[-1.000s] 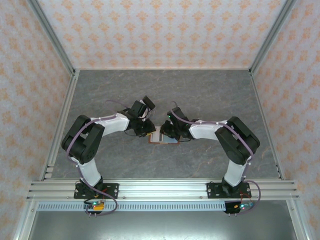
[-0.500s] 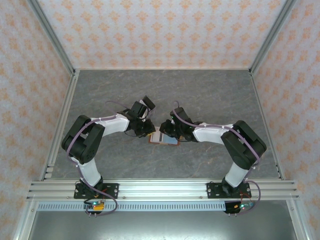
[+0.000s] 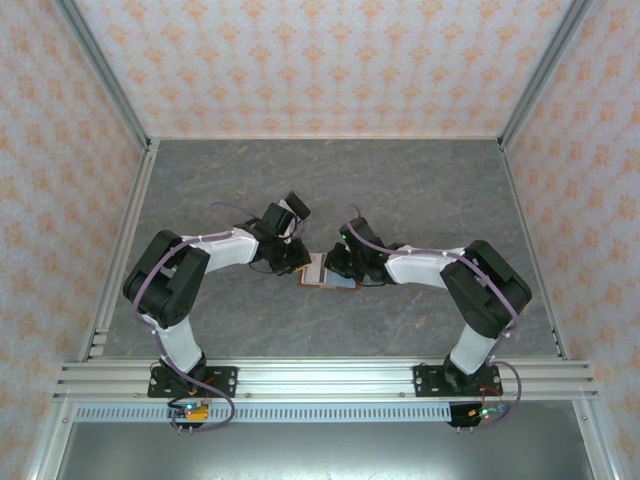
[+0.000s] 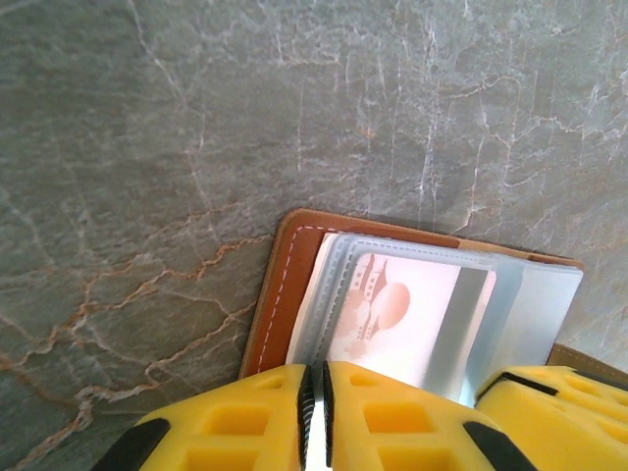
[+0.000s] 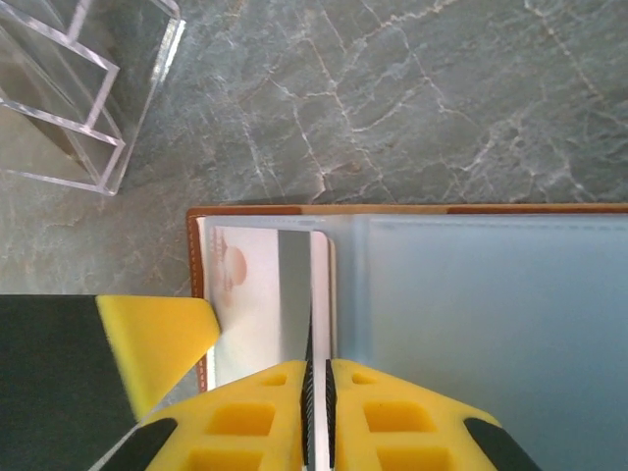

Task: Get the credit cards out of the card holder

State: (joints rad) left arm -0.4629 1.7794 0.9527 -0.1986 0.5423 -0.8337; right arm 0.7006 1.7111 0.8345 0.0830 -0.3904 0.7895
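The card holder (image 3: pixel 327 273) lies open on the table between both arms, with a brown leather rim (image 4: pixel 280 294) and a pale blue inside (image 5: pixel 471 294). A white credit card (image 4: pixel 412 304) with a pink picture and a grey stripe sits in its clear sleeve. My left gripper (image 4: pixel 316 412) is shut on the left edge of the sleeves, at the holder's left side (image 3: pixel 303 263). My right gripper (image 5: pixel 317 412) is shut on the card's (image 5: pixel 255 294) near edge, over the holder's middle (image 3: pixel 335 265). A left fingertip (image 5: pixel 157 334) shows beside the card.
A clear acrylic box (image 5: pixel 59 88) stands on the grey marbled table (image 3: pixel 420 190) just beyond the holder's left corner. Patterned walls and metal rails (image 3: pixel 130 230) enclose the table on three sides.
Both pairs of jaws have closed a little further on the holder's contents. The right arm's elbow has swung outward to the right while its gripper stayed at the holder.
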